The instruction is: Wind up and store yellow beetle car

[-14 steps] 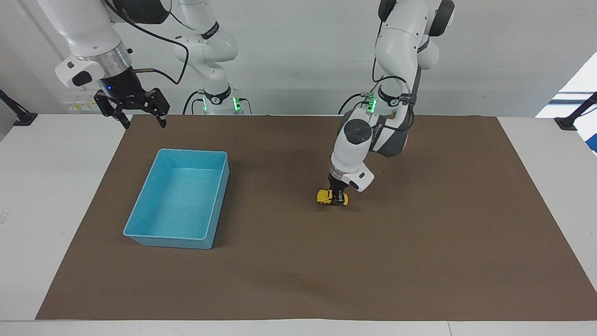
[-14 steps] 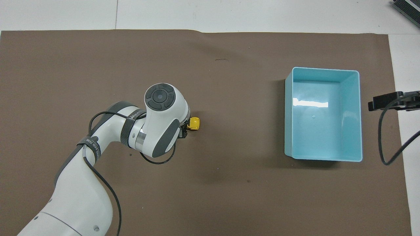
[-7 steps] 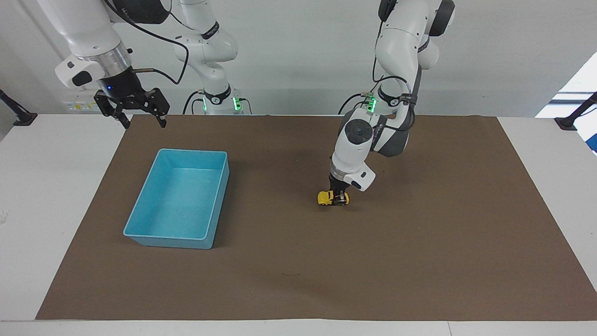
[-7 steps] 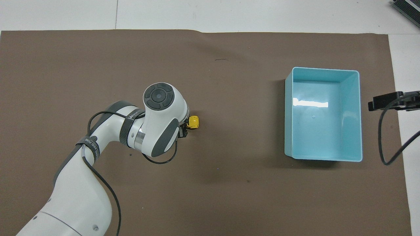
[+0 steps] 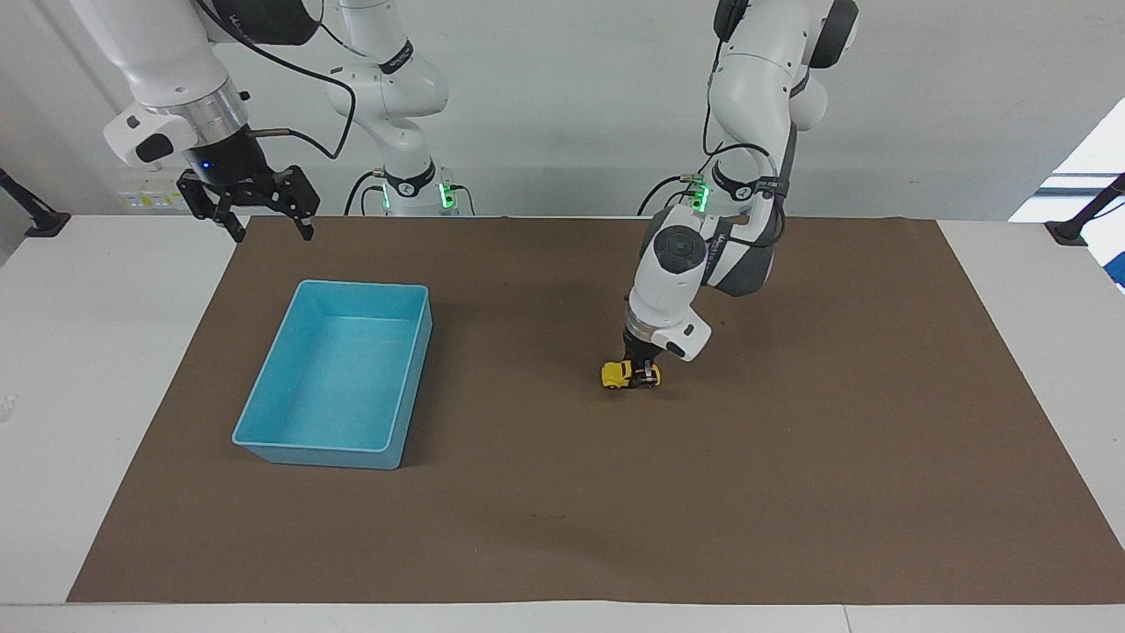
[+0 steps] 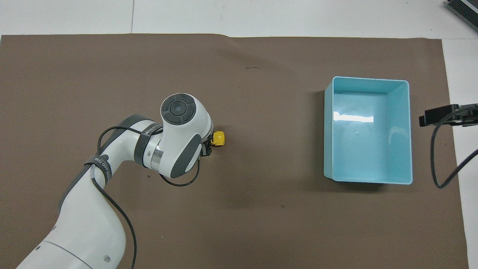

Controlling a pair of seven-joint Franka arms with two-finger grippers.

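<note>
The yellow beetle car (image 5: 615, 375) stands with its wheels on the brown mat (image 5: 791, 457), about mid-table and beside the blue bin (image 5: 407, 391) toward the left arm's end. My left gripper (image 5: 642, 376) comes straight down on the car's rear half and is shut on it. In the overhead view the left wrist hides most of the grip, and only the car's front (image 6: 218, 138) sticks out. My right gripper (image 5: 260, 216) hangs open and empty over the mat's edge beside the blue bin, where that arm waits.
The blue bin (image 6: 328, 134) is open-topped with nothing in it, at the right arm's end of the mat. The white table (image 5: 97, 369) shows around the mat. The right arm's black cable (image 6: 435, 157) loops beside the bin.
The left gripper has dragged the car a short way along the mat toward the left arm's end, away from the bin. The right arm has stayed still.
</note>
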